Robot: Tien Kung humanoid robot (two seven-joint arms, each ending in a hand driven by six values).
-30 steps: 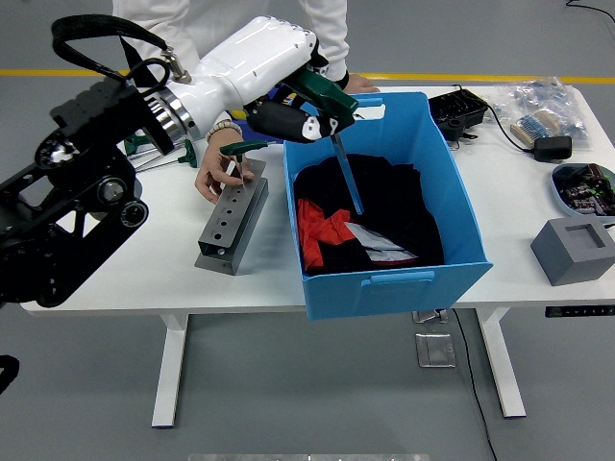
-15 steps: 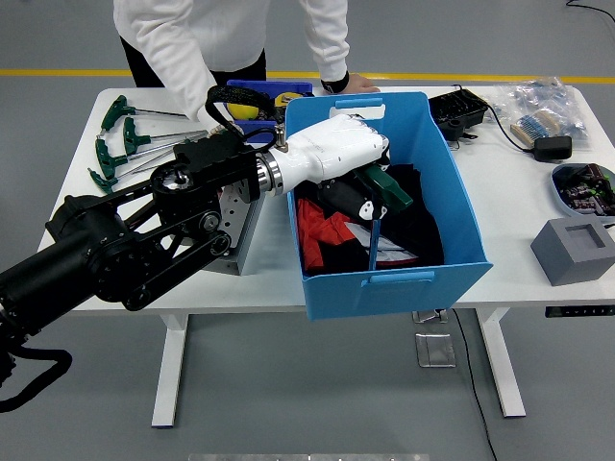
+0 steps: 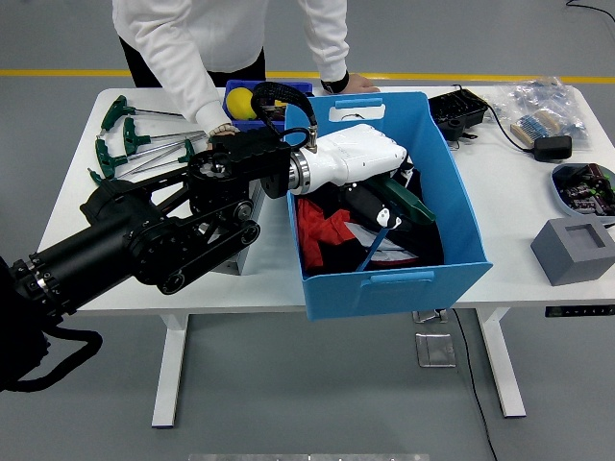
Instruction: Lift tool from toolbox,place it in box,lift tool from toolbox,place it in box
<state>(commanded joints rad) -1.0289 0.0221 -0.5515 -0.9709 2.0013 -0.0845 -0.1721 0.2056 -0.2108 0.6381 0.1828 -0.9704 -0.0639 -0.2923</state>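
— Main risk from here? Letting go too high or too near the wall of the blue box (image 3: 389,279): shaft already slanting down toward the near side, so could skid off the cloth and knock the wall, or end up leaning against it rather than lying flat.

— Anything else?

— Snagging. Black and red cloth (image 3: 322,226) heaped inside the box, right under the tip; could catch on the shaft or on the fingers when pulling out. Also a person's hand (image 3: 223,130) close by at the far left, just beside the grey toolbox (image 3: 242,216), mostly hidden behind the black forearm. Wide swing back toward it could brush that hand.

— And the left hand (image 3: 380,187)?

— Opening around the green handle of the tool (image 3: 389,206), fingers no longer curled tight, letting it go. Reaching over the left wall, well inside the box.

— Tool itself?

— Just above the cloth, handle up in the opening grip, blue shaft angled down and toward the near-left. Tip looks very close to the fabric; touching or not, cannot tell.

— More tools left?

— Several green-handled ones (image 3: 125,144) lying on the tabletop (image 3: 115,269) at the far left, well apart from the box.

— Right hand?

— Not visible.
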